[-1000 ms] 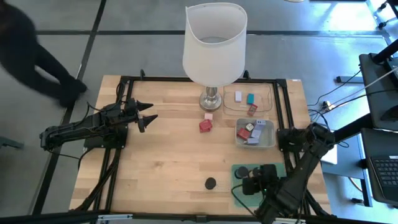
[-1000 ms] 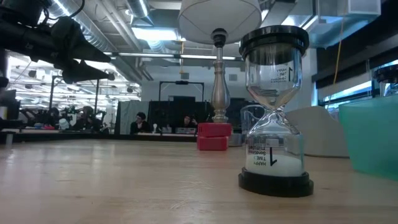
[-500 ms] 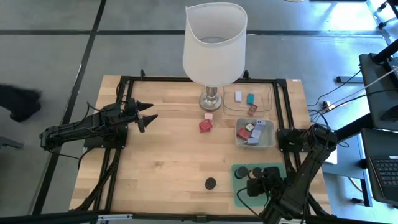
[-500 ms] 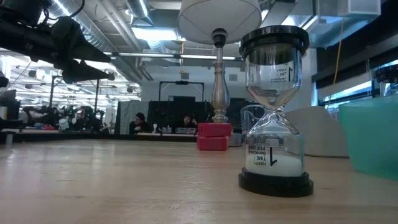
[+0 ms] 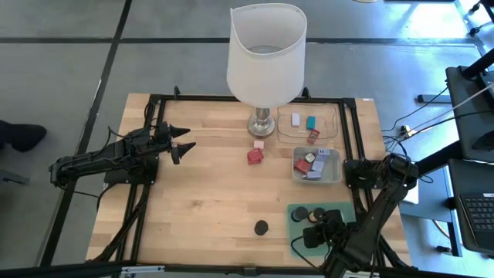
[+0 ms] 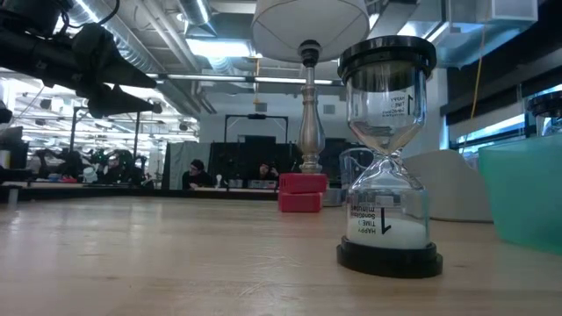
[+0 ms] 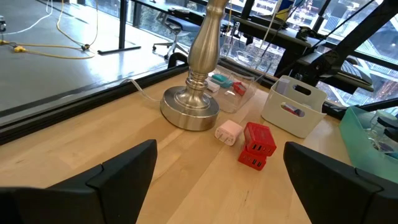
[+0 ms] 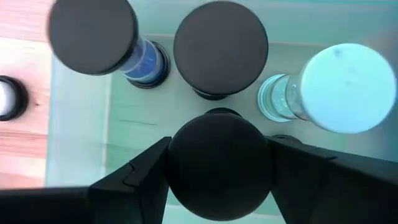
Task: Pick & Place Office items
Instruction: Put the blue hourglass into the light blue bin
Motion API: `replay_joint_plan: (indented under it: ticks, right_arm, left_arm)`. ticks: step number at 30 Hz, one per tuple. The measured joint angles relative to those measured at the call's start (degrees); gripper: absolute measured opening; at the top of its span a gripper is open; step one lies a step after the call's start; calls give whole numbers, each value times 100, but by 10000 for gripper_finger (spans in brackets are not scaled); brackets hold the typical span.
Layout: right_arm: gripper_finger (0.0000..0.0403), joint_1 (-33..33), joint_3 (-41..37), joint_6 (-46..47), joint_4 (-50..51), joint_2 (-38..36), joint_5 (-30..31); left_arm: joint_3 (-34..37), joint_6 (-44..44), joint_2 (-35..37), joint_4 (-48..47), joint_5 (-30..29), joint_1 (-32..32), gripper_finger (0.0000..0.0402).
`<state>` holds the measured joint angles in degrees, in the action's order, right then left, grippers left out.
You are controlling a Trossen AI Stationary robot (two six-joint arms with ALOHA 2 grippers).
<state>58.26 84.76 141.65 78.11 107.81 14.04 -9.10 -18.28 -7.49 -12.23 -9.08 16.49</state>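
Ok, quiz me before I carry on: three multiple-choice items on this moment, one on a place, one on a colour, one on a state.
1. Where does the lone black timer stand?
A. in the grey tray
B. on bare wood beside the green mat
C. under the lamp shade

2. What colour is the stacked block near the lamp base?
A. red
B. yellow
C. white

3. How do the right gripper's fingers stand?
A. spread wide over bare wood
B. shut on the red block
C. shut on a black-capped timer over the mat

Key: 1 B, the lone black timer sits on the table left of the green mat. 2 A, the stacked block by the lamp base is red. 3 C, the right gripper flanks the black-capped timer on both sides.
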Motion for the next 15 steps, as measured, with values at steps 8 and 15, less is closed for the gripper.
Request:
replay_joint_plan:
  ticks: [8, 15]
  right_arm:
    - [250, -2, -438, 23, -659, 2, -97]
    - [250, -2, -316, -5, -434, 2, -10]
  left_arm:
    - [0, 0, 0, 1, 0, 0, 347]
    - [0, 1, 0, 1, -1, 0, 347]
